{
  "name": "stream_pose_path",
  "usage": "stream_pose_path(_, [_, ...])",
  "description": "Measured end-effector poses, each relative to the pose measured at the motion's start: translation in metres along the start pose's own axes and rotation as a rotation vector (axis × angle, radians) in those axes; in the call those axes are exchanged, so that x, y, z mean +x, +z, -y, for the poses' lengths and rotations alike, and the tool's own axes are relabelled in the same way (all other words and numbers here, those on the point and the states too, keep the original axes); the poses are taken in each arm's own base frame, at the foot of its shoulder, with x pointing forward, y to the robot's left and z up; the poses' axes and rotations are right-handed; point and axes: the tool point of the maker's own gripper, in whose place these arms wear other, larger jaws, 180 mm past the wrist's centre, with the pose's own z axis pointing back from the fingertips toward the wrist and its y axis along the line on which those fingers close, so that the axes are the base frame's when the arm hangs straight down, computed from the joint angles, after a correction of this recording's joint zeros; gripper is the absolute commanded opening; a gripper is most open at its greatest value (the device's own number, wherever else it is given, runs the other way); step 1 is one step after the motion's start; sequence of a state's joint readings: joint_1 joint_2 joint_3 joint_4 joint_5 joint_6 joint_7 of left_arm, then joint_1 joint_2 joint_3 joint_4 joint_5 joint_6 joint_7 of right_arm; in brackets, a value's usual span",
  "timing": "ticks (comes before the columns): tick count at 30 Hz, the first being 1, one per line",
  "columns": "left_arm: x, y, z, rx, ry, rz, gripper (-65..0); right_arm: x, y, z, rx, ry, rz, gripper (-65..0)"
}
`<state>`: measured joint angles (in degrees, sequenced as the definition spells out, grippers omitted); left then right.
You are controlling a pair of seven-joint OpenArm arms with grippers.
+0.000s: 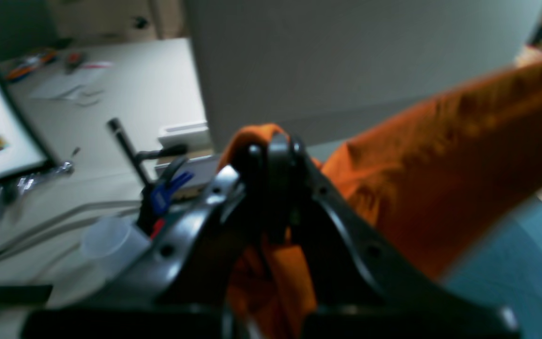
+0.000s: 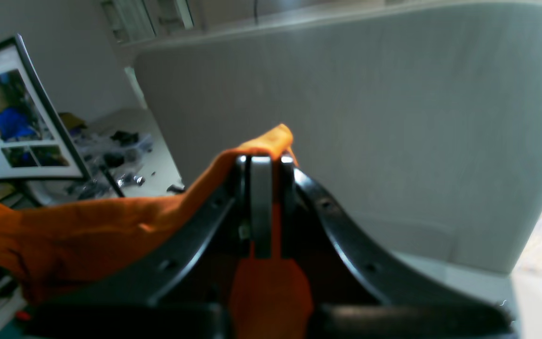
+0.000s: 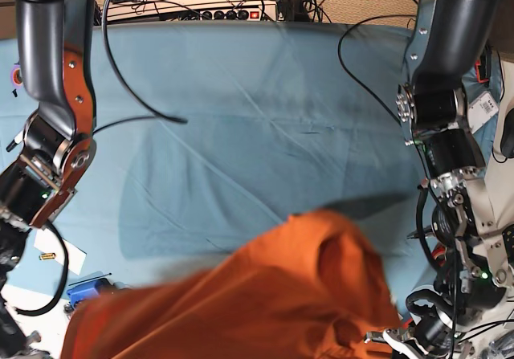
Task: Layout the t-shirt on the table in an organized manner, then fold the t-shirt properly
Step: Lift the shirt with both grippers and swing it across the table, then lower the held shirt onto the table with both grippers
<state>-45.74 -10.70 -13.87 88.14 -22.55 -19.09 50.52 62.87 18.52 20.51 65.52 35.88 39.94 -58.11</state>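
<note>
Two robot arms hold a bright orange t-shirt (image 3: 265,295) up over a wide desk (image 3: 241,118) covered in teal-blue cloth. In the left wrist view, the left hand (image 1: 271,155) is clenched on a bunched fold of the t-shirt; orange cloth pokes out above its closed black jaws and hangs below them, and the rest of the garment stretches away to the right of the hand as a taut, blurred band. In the right wrist view, the right hand (image 2: 264,162) is likewise clamped on an edge of the shirt, with a small peak of cloth rising above its tips and the fabric running off to the hand's left in a sagging span. From the overhead base view, the shirt spreads across the near edge of the desk between the two arms, blurred, and its shadow lies on the teal cloth beyond it. A clear plastic cup (image 1: 111,242) sits low and to the left of the left hand; what it holds cannot be made out. Just beside it stands a dark holder with a blue tool (image 1: 170,188) and a black rod sticking out. Behind both hands stands a pale grey partition (image 2: 370,141).
</note>
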Motion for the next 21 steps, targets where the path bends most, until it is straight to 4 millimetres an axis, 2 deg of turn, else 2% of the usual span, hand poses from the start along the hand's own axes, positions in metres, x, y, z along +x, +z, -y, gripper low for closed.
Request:
stream_pose_path(5, [-0.017,0.002,0.001,-0.017,0.016,-0.074,-65.0,-0.011,0.010,0.003,-0.034,-0.017,-0.076,-65.0])
stream_pose_path(8, [-0.040,0.005,0.012,-0.073,0.061,-0.163,-65.0,-0.021,0.017,-0.005,0.005,-0.039,-0.099,-65.0])
stream_pose_path(10, [-0.054,0.007,0.018,-0.104,0.080,-0.215,-65.0,-0.041,0.024,-0.001,-0.016,-0.044,-0.127,-65.0])
stream_pose_path(12, [-0.060,0.010,0.021,-0.115,0.086,-0.242,-65.0,-0.067,0.033,0.002,-0.034,-0.055,-0.173,-65.0])
stream_pose_path(14, [-0.061,0.014,0.025,-0.131,0.087,-0.243,-65.0,-0.086,0.044,0.004,-0.057,-0.053,-0.203,-65.0])
stream_pose_path(19, [-0.087,0.024,0.029,-0.127,0.091,-0.289,-65.0,-0.107,0.065,0.008,-0.095,-0.046,-0.216,-65.0])
stream_pose_path(21, [-0.088,0.024,0.029,-0.127,0.091,-0.290,-65.0,-0.115,0.068,0.009,-0.099,-0.053,-0.233,-65.0])
